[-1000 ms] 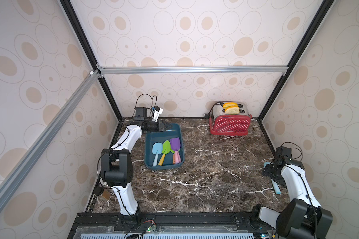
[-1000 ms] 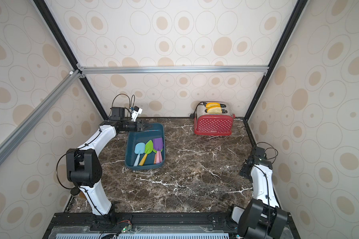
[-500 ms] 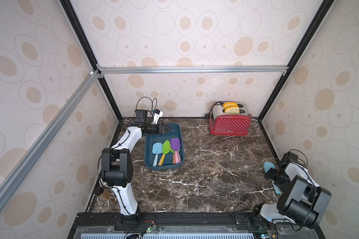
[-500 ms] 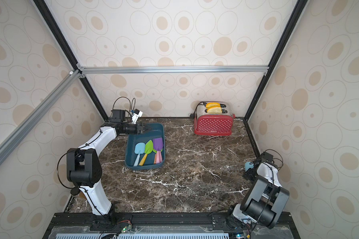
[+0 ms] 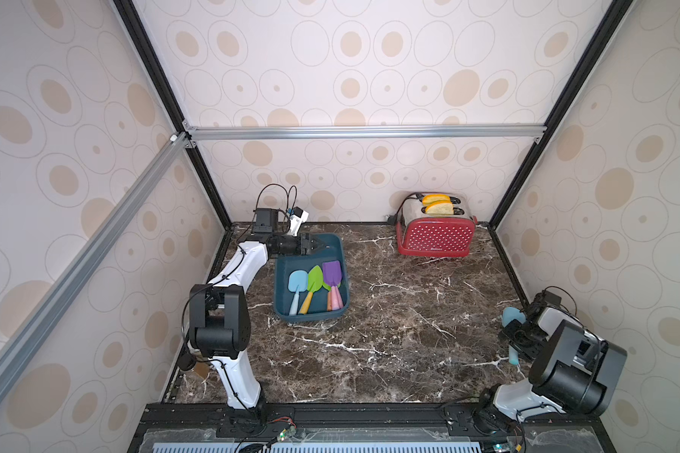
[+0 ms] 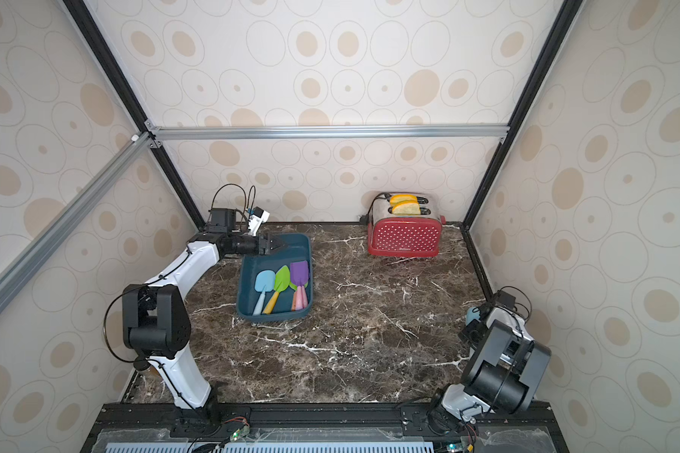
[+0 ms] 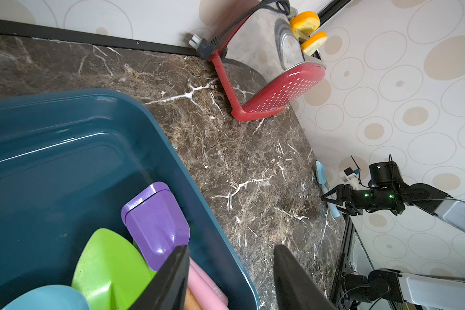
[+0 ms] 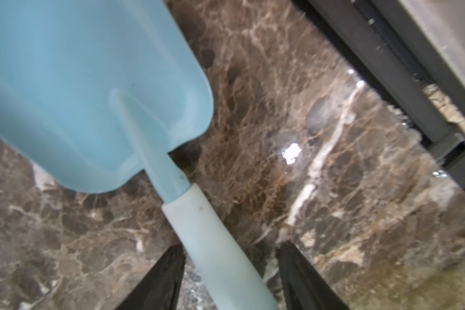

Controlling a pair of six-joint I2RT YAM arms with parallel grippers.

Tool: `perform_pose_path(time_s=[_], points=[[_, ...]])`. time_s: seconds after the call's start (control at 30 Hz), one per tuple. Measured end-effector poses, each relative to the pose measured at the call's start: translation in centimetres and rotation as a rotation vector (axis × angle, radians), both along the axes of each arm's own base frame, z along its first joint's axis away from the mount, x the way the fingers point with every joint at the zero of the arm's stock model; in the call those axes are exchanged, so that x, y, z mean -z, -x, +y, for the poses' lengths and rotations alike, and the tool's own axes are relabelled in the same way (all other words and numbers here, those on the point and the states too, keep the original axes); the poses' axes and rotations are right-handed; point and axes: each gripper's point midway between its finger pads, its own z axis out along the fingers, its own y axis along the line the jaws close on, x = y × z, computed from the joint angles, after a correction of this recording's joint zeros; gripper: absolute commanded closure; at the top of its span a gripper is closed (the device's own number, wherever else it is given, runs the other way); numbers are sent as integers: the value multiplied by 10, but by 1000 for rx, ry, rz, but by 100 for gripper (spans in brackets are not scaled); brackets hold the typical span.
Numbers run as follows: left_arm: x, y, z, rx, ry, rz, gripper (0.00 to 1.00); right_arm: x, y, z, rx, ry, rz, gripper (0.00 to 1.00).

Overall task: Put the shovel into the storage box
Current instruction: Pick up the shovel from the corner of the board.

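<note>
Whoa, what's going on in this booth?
Two robot arms are putting toy shovels into a box. In it already lie five shovels. The right gripper is down at a light-blue shovel on the table by the side wall, open jaws either side of its handle, not yet clamped. The left gripper hovers open and empty over the box's far end.

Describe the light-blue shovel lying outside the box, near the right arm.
The light-blue shovel looks like smooth plastic: a rounded-square blade, a thin neck and a paler, thicker handle. It lies on the marble tabletop by the right wall, outside the storage box. The right claw straddles the handle, jaws apart, not yet clamped.
</note>
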Motion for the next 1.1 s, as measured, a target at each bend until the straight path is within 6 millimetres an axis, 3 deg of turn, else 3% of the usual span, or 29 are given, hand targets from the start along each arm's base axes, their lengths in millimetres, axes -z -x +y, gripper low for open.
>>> perform_pose_path(time_s=[0.1,0.23,0.4,0.5,0.63,0.77,0.97,1.1], points=[[-1,0,0,2,3,-2,46,0,-2,-1,0,2,-8,59],[-2,-2,-1,4,9,-17,42,-1,-5,-1,4,0,-29,97],[0,-2,-2,1,21,-13,36,-3,-8,6,-5,-31,-66,100],[-1,-3,-3,0,38,-11,31,-4,-11,21,-42,-71,-87,100],[-1,-3,-6,1,74,-9,27,-16,-17,62,-184,-103,-97,100],[5,1,-17,7,108,11,27,-54,-41,119,-431,-92,-168,100],[11,30,-67,73,163,42,30,-113,-70,198,-741,-98,-295,100],[3,51,-96,109,191,42,30,-132,-74,245,-910,-127,-313,100]])
